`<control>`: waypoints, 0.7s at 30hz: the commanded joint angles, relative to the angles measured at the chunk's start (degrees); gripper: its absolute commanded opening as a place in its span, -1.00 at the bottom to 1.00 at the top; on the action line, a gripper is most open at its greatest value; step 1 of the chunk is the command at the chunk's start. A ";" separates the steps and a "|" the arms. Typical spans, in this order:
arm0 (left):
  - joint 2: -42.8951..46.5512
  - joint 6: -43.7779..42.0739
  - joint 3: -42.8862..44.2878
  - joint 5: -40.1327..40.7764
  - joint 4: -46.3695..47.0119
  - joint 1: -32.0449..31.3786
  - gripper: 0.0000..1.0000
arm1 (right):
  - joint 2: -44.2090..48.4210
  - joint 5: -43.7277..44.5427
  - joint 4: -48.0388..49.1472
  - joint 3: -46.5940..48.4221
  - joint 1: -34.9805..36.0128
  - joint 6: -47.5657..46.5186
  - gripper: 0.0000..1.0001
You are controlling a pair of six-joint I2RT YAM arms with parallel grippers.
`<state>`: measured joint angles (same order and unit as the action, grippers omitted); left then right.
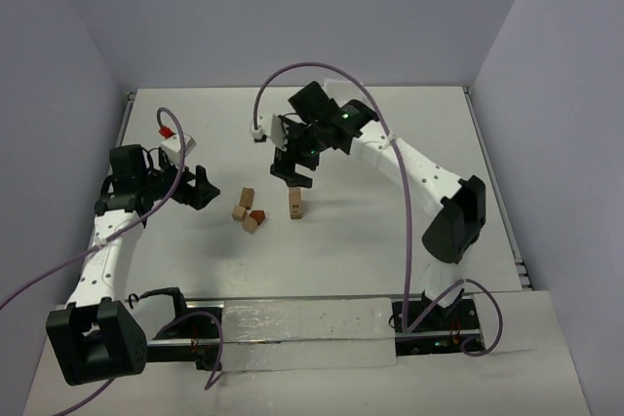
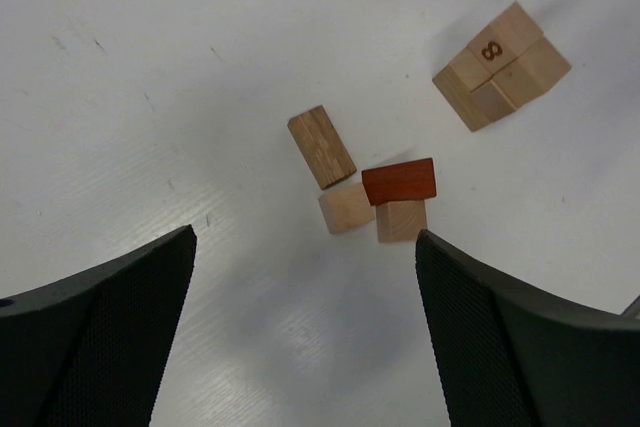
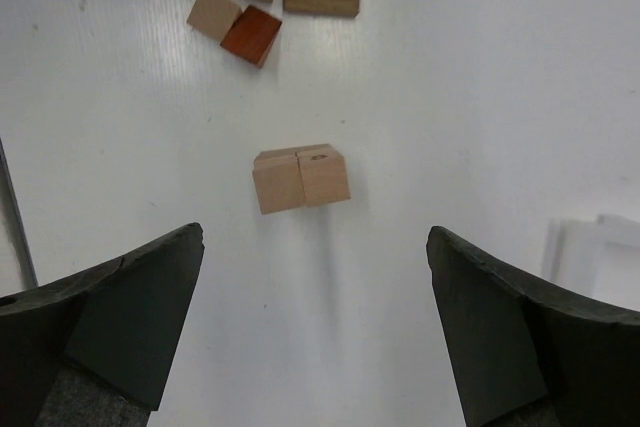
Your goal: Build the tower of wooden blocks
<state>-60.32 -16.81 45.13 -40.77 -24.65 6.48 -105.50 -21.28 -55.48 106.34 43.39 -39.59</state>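
Note:
A few light tan blocks (image 1: 294,205) stand joined as one short column at the table's middle; they also show in the left wrist view (image 2: 502,65) and the right wrist view (image 3: 300,179). Left of them lie several loose blocks: a brown rectangular one (image 2: 322,146), a tan cube (image 2: 346,207), a reddish-brown one (image 2: 399,180) and a tan one under it (image 2: 401,219). My left gripper (image 1: 202,188) (image 2: 305,237) is open and empty, left of the loose blocks. My right gripper (image 1: 292,176) (image 3: 315,232) is open and empty, just behind and above the column.
The loose cluster (image 1: 250,211) sits about a block's width left of the column. A white object's edge (image 3: 595,247) shows at the right of the right wrist view. A translucent sheet (image 1: 302,333) lies between the arm bases at the near edge.

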 commanded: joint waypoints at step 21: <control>-19.98 1.22 4.08 12.25 -0.92 -15.61 0.11 | 32.56 -5.72 21.80 -31.61 -20.19 23.62 0.99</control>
<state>-77.09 -18.24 45.57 -30.35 -27.56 -8.86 -78.47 -26.40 -40.38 77.60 23.67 -18.88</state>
